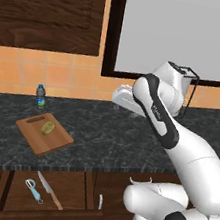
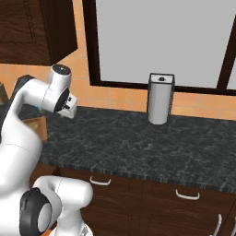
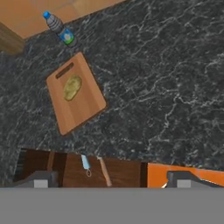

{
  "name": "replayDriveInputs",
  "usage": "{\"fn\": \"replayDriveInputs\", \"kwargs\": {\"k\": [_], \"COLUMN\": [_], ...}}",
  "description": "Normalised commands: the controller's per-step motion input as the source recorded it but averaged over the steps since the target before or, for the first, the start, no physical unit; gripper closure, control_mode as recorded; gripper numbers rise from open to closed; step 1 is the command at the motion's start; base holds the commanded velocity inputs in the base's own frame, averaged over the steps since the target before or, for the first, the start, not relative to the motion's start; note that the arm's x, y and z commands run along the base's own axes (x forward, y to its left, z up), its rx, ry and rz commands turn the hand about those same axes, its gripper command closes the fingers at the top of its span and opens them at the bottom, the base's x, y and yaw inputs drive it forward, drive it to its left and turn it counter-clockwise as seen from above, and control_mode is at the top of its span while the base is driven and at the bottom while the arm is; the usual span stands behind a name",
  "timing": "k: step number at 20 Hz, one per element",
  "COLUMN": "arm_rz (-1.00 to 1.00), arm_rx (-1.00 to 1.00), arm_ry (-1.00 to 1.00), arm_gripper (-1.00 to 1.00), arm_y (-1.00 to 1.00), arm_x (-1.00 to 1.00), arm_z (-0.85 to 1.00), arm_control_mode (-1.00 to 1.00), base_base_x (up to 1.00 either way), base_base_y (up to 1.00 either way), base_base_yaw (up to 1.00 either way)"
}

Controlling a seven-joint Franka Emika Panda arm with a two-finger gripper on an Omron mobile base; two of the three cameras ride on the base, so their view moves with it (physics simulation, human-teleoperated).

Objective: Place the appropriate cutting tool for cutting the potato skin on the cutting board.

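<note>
Claw [image 3: 109, 179] spread wide and holding nothing, high over the bench [image 3: 166, 87], with the peeler [image 3: 85, 162] in the open drawer [image 3: 65, 168] far from its fingertips.

Cutting board [image 1: 44, 134]: smooth reddish wood. Table [image 1: 112, 138]: dark, veined, stone-like. Knife [image 1: 50, 190]: metal blade, wooden handle. Paper towel holder: white roll, dark wire frame.

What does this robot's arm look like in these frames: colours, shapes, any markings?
The arm has glossy white rounded links with dark joint bands and small light lettering on one band. Its end effector has two small grey finger tips. No loose cables show.
</note>
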Motion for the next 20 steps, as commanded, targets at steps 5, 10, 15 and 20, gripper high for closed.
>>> {"fn": "replayDriveInputs", "kwargs": {"k": [5, 10, 15, 20], "arm_rz": [0.00, 0.00, 0.00, 0.00], "arm_rx": [0.00, 0.00, 0.00, -0.12], "arm_ry": [0.06, 0.15, 0.01, -0.01], "arm_gripper": [-1.00, -1.00, -1.00, -1.00], "arm_y": [0.15, 0.49, 0.66, 0.84], "arm_x": [0.00, 0.00, -0.16, -0.38], "arm_z": [-0.29, -0.73, -0.28, -0.17], "arm_control_mode": [-1.00, -1.00, -1.00, -1.00], "base_base_x": [0.00, 0.00, 0.00, 0.00], "base_base_y": [0.00, 0.00, 0.00, 0.00], "base_base_yaw": [0.00, 0.00, 0.00, 0.00]}}
